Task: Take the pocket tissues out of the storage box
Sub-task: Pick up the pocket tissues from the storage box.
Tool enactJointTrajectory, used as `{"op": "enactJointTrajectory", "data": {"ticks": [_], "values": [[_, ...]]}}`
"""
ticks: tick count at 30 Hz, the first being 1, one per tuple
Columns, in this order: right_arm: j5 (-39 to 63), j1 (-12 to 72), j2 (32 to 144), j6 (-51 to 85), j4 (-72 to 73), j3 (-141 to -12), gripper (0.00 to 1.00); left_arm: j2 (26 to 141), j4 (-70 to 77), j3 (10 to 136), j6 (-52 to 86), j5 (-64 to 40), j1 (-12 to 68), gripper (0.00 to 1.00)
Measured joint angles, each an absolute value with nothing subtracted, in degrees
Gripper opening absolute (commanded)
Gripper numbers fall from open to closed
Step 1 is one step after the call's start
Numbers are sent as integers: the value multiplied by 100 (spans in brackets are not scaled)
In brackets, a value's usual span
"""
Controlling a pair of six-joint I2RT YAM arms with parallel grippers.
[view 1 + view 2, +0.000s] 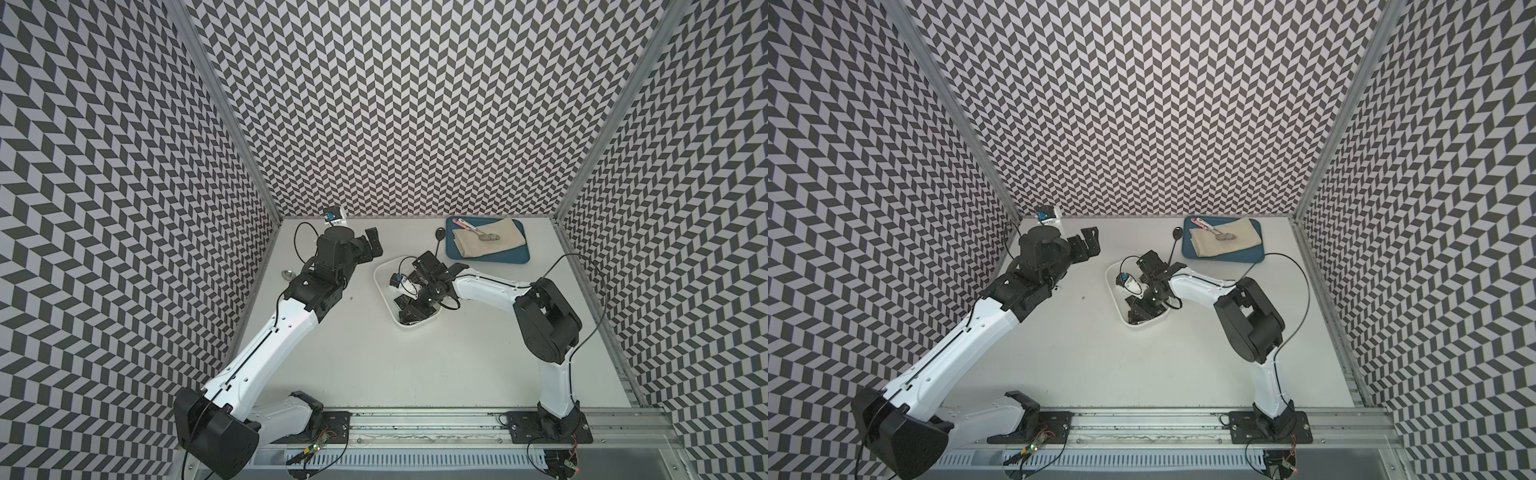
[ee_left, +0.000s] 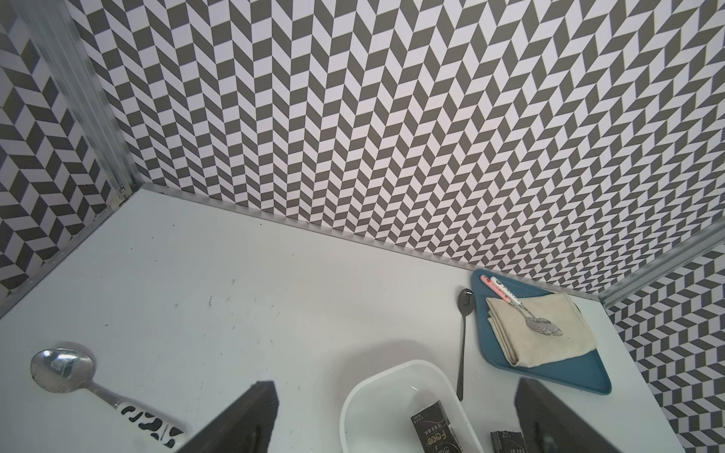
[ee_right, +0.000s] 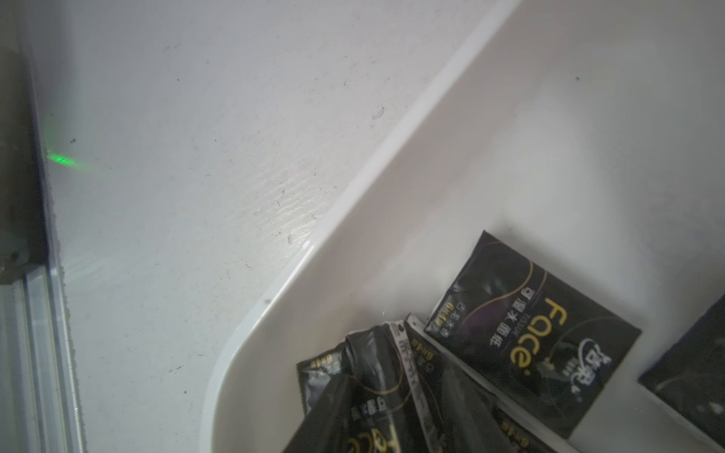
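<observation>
The white storage box (image 1: 377, 282) (image 1: 1109, 286) sits mid-table, with several black pocket tissues (image 1: 409, 319) (image 1: 1136, 319) heaped at its near end. My right gripper (image 1: 406, 312) (image 1: 1135, 311) reaches down into that heap. In the right wrist view the packets (image 3: 533, 337) lie against the box wall (image 3: 396, 147), and its fingertips are not clear among them. In the left wrist view one packet (image 2: 433, 431) lies in the box (image 2: 345, 408). My left gripper (image 1: 373, 241) (image 2: 394, 384) hangs open and empty to the left of the box.
A blue tray (image 1: 515, 257) (image 2: 580, 376) with a beige cloth and a spoon lies at the back right. A dark spoon (image 1: 439, 235) (image 2: 463, 337) lies between tray and box. A silver spoon (image 1: 286, 274) (image 2: 62, 368) lies by the left wall.
</observation>
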State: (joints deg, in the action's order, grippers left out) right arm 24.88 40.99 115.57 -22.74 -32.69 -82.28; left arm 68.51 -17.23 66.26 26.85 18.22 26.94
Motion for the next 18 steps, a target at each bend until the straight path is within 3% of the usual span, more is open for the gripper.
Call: {"op": "enactJointTrajectory", "data": {"ticks": [2,5,18], "values": [[2491,4108,11590,-2274,-3288,-8259,12,6849,-1723,6622,2685,1820,2694,99],[2497,4108,11618,-2296,-3295,-8311,3,6847,-1723,6615,2685,1815,2681,99],[2517,4032,11535,-2099,-3264,-8318,0,6792,-1723,6608,2685,1806,2620,99]]}}
